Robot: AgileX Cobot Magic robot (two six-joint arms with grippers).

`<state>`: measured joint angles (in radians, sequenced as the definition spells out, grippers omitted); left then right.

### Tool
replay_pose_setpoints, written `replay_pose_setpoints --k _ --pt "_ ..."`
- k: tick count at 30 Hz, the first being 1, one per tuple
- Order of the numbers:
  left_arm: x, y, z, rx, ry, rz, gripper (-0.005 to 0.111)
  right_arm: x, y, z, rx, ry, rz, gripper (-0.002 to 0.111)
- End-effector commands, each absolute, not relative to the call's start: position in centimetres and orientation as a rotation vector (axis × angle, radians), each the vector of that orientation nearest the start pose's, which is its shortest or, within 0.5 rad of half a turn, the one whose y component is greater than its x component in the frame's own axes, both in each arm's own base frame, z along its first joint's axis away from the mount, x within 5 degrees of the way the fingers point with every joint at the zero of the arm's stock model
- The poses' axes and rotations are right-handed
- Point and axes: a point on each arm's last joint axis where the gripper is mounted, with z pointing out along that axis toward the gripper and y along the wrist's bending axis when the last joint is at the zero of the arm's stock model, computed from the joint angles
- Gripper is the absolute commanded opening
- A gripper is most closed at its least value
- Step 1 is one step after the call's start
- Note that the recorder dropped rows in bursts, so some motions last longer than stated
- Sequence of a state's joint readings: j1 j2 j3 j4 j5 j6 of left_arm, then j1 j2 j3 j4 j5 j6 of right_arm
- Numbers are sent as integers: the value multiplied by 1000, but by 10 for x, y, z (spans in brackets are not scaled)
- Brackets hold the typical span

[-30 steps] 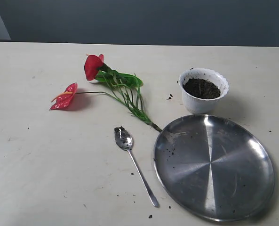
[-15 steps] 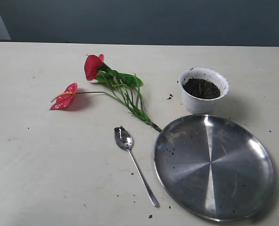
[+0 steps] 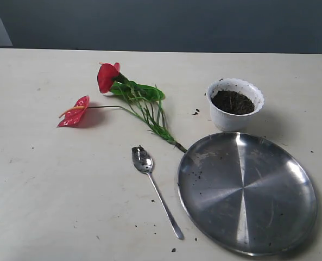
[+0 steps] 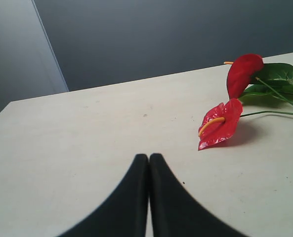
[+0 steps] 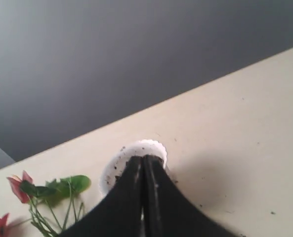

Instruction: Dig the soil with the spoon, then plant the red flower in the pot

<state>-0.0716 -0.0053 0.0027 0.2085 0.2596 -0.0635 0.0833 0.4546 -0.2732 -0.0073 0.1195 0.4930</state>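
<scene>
While both arms' jaws sit pressed together on nothing, left gripper (image 4: 148, 157) over bare table (image 3: 52, 190) and right gripper (image 5: 143, 159) w/ the pot (image 3: 234, 120) just past its tips, the steel plate (image 3: 246, 193) lies nearest at right w/ a few dark crumbs on it. Just left of it the spoon (image 3: 143, 161) lies flat, smeared bowl pointing away. Farther back the red flower (image 3: 141, 91) lies on its side at left-centre, stem end just beside plate rim, & the pot stands upright behind the plate, right up against it, w/ the soil (image 3: 232, 102) inside.
</scene>
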Motion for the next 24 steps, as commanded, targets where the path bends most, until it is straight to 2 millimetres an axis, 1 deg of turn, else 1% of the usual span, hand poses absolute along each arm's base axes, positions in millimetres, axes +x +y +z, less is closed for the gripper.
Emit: replay_pose_setpoints --k 1,3,6,9,13,17,22,24 --pt "55 1 191 138 1727 84 2 131 11 259 316 1874 345 -1" --pt "55 1 191 138 1727 84 2 144 16 263 265 1908 336 -1" --pt "55 1 191 138 1727 84 2 168 33 267 110 2014 315 -1" --pt "55 1 191 138 1727 84 2 188 58 273 -98 2140 292 -1" --pt "55 1 191 138 1727 84 2 211 100 276 -390 2246 280 -1" --pt "55 1 191 138 1727 84 2 230 143 265 -650 2363 249 -1" --pt "55 1 191 138 1727 84 2 248 189 246 -884 2391 227 0" --pt "55 1 191 138 1727 84 2 253 206 238 -945 2400 227 5"
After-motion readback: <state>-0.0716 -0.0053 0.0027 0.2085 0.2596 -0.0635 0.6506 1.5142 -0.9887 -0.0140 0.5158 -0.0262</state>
